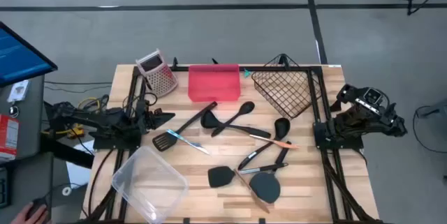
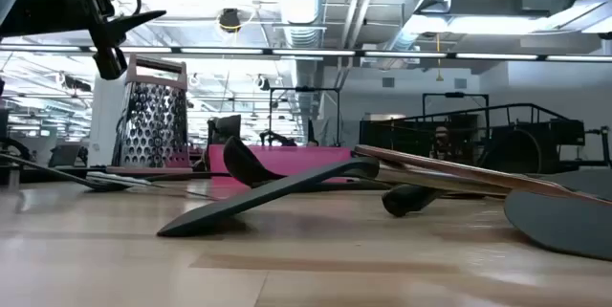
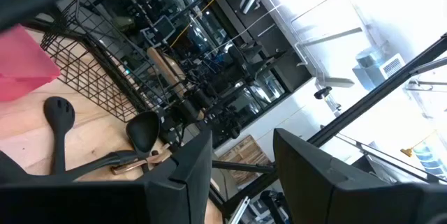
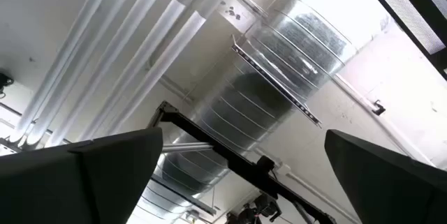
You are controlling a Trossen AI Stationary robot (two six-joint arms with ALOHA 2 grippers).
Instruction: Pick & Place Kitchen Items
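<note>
Several long-handled utensils lie loose on the wooden table [image 1: 307, 182]. Among them are a slotted turner [image 1: 165, 140], a black spoon [image 1: 236, 116], a ladle [image 1: 281, 125], a small black spatula [image 1: 222, 176] and a wide dark spatula [image 1: 265, 186]. Thin silver and copper-coloured pieces [image 1: 276, 142] lie among them. My left gripper [image 1: 166, 118] hangs open above the table's left part and holds nothing; its fingers [image 3: 188, 175] show apart in the left wrist view. My right gripper [image 4: 241, 182] is open and empty, pointing up at the ceiling, on the arm folded at the table's right edge [image 1: 356, 116].
A pink bin [image 1: 213, 82] and a black wire basket [image 1: 283, 88] stand at the far edge. A box grater with a pink top [image 1: 157, 72] stands at the far left. A clear plastic container [image 1: 148, 180] lies at the near left. A person's hand [image 1: 31, 213] shows beyond the table's left.
</note>
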